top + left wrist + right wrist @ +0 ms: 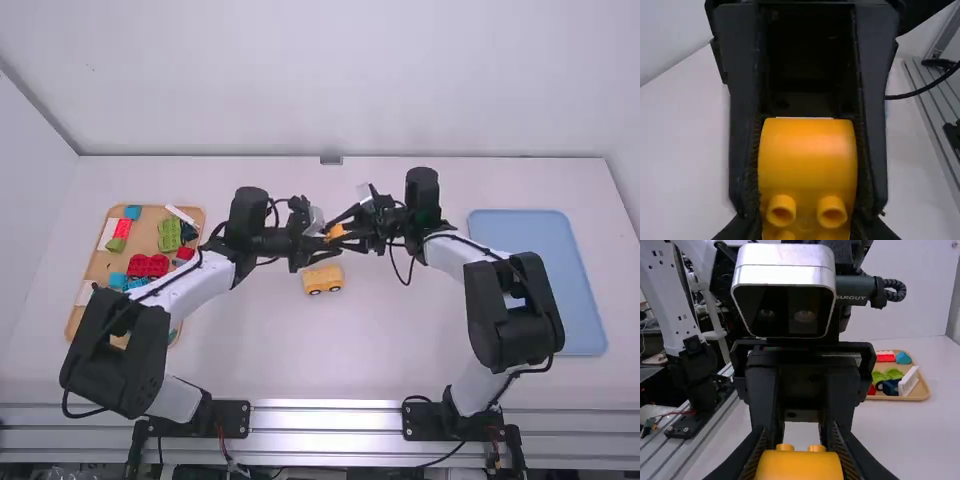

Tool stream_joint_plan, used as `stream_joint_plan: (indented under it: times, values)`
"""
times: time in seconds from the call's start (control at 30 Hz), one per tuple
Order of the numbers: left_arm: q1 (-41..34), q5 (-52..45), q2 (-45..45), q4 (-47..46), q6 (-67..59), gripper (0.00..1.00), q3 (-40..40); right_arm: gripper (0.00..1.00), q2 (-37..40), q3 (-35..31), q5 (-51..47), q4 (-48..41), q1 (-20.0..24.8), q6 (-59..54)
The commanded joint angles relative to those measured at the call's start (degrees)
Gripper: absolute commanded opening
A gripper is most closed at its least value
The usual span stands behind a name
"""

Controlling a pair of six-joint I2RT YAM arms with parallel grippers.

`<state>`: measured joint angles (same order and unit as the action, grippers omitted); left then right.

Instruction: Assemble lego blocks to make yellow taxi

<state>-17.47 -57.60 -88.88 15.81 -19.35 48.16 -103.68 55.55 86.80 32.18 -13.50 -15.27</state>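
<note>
A: How will the yellow block (336, 231) handle?
B: Probably light, stiff, slick; grip opposite sides. Left claw (805, 227) pinches it and right claw (799, 465) is letting go; the wheeled base (323, 279) sits at six o'clock.
A: Containers?
B: Nine o'clock, tan tray (146, 236): red blocks (148, 266), green blocks (169, 235). Three o'clock, blue tray (535, 290).

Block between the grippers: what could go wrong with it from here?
Left gripper holds the block and right gripper is letting go, so if one pulls before the other is clear, it may twist or slip. It is above the table, so it could fall and perhaps knock the car.
</note>
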Motion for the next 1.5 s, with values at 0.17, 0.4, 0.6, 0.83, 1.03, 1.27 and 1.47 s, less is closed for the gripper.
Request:
stream_joint_plan:
  times: [0.17,0.4,0.6,0.83,1.03,1.27,1.47]
  values:
    - [-0.5,20.5,-0.3,-10.9,8.0,0.06,2.3,0.99,0.9,1.3,-22.3,-2.4,0.2,4.4]
    - [-0.5,48.5,-0.3,-41.0,4.7,0.03,8.9,0.98,1.0,1.8,-49.5,-10.4,3.1,4.3]
    - [-0.5,49.6,-0.3,-49.9,-12.4,0.09,6.9,0.99,1.0,3.0,-56.8,-19.5,3.5,-2.8]
    - [-0.5,49.6,-0.3,-44.1,-32.7,0.02,0.0,0.99,1.0,5.9,-56.3,-31.2,2.8,-13.1]
    - [-0.5,48.7,-1.4,-37.9,-34.5,0.02,-2.8,0.99,1.0,7.5,-54.0,-34.2,3.0,-13.7]
    - [-0.5,49.7,-9.8,-37.7,-34.5,0.02,2.0,0.99,1.0,7.5,-52.0,-34.1,2.9,-13.7]
    - [-0.5,49.5,-16.3,-48.5,-41.9,0.02,10.1,0.99,1.0,7.5,-52.0,-35.1,3.0,-13.7]
